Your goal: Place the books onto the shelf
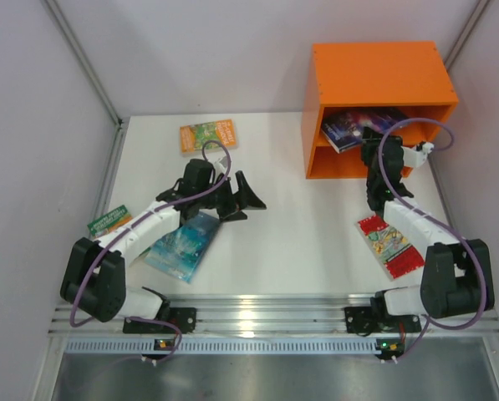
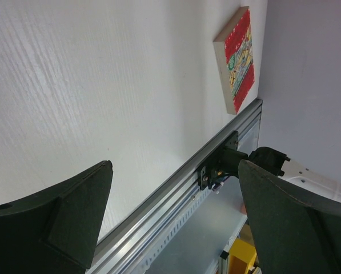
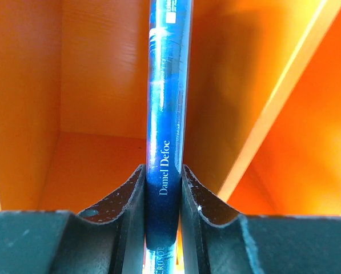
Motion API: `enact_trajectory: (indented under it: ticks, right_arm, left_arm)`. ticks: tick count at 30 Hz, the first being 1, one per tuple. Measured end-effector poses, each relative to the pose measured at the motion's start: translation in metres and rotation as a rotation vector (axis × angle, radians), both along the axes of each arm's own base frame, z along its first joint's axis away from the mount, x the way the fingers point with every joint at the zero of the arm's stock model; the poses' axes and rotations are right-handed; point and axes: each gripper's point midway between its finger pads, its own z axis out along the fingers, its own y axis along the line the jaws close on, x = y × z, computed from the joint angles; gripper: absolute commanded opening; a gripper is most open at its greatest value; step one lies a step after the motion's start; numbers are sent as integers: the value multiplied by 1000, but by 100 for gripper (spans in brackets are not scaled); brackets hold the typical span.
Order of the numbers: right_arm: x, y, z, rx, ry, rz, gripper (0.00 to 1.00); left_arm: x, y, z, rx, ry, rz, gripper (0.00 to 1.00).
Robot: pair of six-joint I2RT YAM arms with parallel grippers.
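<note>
The orange shelf stands at the back right. My right gripper is at its front, shut on a dark blue-purple book that lies partly inside the upper compartment. In the right wrist view the fingers clamp the book's blue spine, with the shelf's orange walls all round. My left gripper hangs open and empty over mid-table. An orange-green book, a pale teal book, a green book and a red book lie flat on the table.
A ribbed aluminium rail runs along the table's near edge. The left wrist view looks between the open left gripper toward that rail, the red book and the right arm's base. Pale walls close in both sides.
</note>
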Motion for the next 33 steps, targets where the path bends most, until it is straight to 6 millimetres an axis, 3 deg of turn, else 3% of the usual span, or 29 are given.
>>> enact_trajectory:
  ticks: [12,16,22,33]
  right_arm:
    - [8,11,-4,-21,101,56,31]
    - [2,21,-21,-63,187,138,37]
    - [-4,29,-37,-60,252,217,41]
    - [-21,42,-44,-40,278,305,39]
  left_arm:
    - [-4,1,-6,-1,12,-4,96]
    - [-4,1,-6,-1,11,-5,96]
    - [-5,2,-9,3,19,-5,95]
    - [-9,2,-6,-1,8,-5,95]
